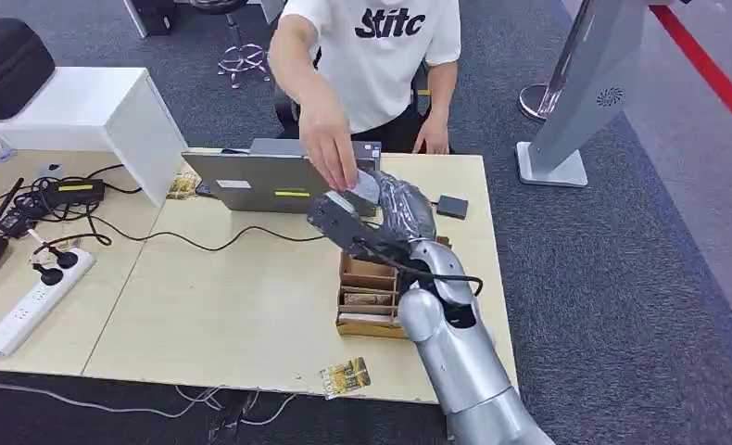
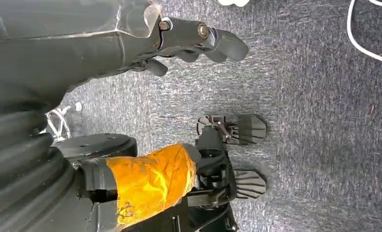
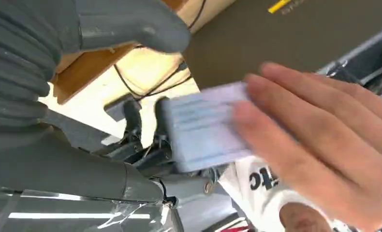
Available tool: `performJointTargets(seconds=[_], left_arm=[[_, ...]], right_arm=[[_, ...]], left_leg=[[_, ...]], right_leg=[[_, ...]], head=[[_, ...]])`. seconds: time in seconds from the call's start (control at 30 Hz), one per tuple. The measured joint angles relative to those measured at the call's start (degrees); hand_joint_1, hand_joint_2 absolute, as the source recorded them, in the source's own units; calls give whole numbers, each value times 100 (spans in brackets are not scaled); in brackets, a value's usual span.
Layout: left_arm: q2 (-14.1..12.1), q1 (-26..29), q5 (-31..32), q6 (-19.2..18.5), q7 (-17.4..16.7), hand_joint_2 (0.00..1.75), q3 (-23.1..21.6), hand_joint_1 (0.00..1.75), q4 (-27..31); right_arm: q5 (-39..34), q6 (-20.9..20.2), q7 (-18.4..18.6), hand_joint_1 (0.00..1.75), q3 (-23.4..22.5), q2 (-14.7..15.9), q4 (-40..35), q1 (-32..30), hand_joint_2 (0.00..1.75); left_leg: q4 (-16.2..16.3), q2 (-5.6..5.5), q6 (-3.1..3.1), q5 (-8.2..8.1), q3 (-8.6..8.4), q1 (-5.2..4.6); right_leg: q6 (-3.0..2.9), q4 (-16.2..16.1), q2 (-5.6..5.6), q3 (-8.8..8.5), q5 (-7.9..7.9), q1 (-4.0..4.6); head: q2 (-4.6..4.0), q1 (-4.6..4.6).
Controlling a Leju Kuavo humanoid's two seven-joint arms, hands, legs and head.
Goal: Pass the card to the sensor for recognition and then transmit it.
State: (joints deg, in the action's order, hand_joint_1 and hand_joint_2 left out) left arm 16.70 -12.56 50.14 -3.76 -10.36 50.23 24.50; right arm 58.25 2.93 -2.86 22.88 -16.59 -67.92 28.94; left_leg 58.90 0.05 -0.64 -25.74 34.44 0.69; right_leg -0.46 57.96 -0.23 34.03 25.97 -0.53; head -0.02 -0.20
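A pale blue-grey card (image 1: 366, 188) (image 3: 203, 128) is between a person's fingertips (image 1: 333, 153) (image 3: 315, 145) and my right hand (image 1: 346, 221) (image 3: 140, 140), raised over the table beside the laptop. The card's near edge lies against my dark fingers (image 3: 131, 116). My thumb (image 3: 131, 24) stands apart from it, so the person's fingers hold the card. A small dark square sensor (image 1: 452, 206) lies on the table just right of my hand. My left hand (image 2: 198, 41) hangs over the carpet and holds nothing.
A grey laptop (image 1: 270, 181) stands behind my hand. Under my forearm is a wooden compartment box (image 1: 367, 297). A small packet (image 1: 346, 377) lies at the table's front edge. A power strip (image 1: 38, 292) and cables are at the left, and a white box (image 1: 112, 111) at the back left.
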Motion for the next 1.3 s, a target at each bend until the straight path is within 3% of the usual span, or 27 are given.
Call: performJointTargets(seconds=[0.27, 0.43, 0.63, 0.8, 0.9, 1.0, 1.1, 1.23, 1.3], left_arm=[[-24, 43, -140, 4, 20, 175, 0, 0, 0], [-114, 132, -424, -50, 173, 175, 0, 0, 0], [-238, 265, -606, -90, 278, 175, 0, 0, 0], [-396, 377, -760, -85, 363, 175, 2, 0, 0], [-496, 423, -796, -105, 404, 175, 7, 0, 0], [-559, 432, -807, -111, 417, 175, 13, 0, 0], [-588, 431, -811, -120, 417, 175, 13, 0, 0], [-603, 422, -793, -125, 417, 175, 13, 0, 0], [-608, 399, -780, -129, 415, 175, 13, 0, 0]], right_arm=[[-123, 4, -278, 0, -48, 74, -816, -464, 175], [-366, -118, -875, 0, -63, 195, -1634, -1132, 175], [-866, -157, -1441, 0, -127, 671, -2460, -1948, 175], [-2074, -740, -2196, 0, -347, 1441, -3051, -2568, 175], [-2145, -859, -2550, 0, -487, 1931, -3281, -2904, 175], [-1854, -784, -2616, 0, -511, 2292, -3395, -3125, 175], [-1626, -725, -2590, 0, -514, 2468, -3434, -3211, 175], [-1014, -738, -2358, 0, -240, 2717, -3211, -3207, 175], [-260, -347, -2038, 0, 115, 2756, -2848, -3152, 175]], left_leg=[[0, 3, -1, -1, 6, 0], [0, 0, -1, -3, 8, 0], [0, 1, 1, -9, 21, -1], [1, 0, 11, -16, 23, -2], [2, 0, 13, -18, 26, -3], [2, 1, 13, -18, 26, -3], [2, 1, 13, -17, 25, -2], [1, 1, 12, -16, 25, 0], [1, 1, 11, -15, 26, 0]], right_leg=[[0, 0, 2, 8, 0, 0], [0, -1, 0, 11, 2, 0], [4, -3, 0, 21, 5, 0], [7, -5, -6, 19, 6, -1], [7, -5, -6, 19, 6, -2], [7, -5, -5, 20, 6, -2], [7, -5, -5, 20, 6, -1], [7, -3, -4, 19, 6, 0], [7, -2, -4, 20, 5, 0]], head=[[0, 0], [0, 2], [0, 0], [0, 0], [0, -2], [0, 2], [0, 0], [0, 0], [0, 0]])
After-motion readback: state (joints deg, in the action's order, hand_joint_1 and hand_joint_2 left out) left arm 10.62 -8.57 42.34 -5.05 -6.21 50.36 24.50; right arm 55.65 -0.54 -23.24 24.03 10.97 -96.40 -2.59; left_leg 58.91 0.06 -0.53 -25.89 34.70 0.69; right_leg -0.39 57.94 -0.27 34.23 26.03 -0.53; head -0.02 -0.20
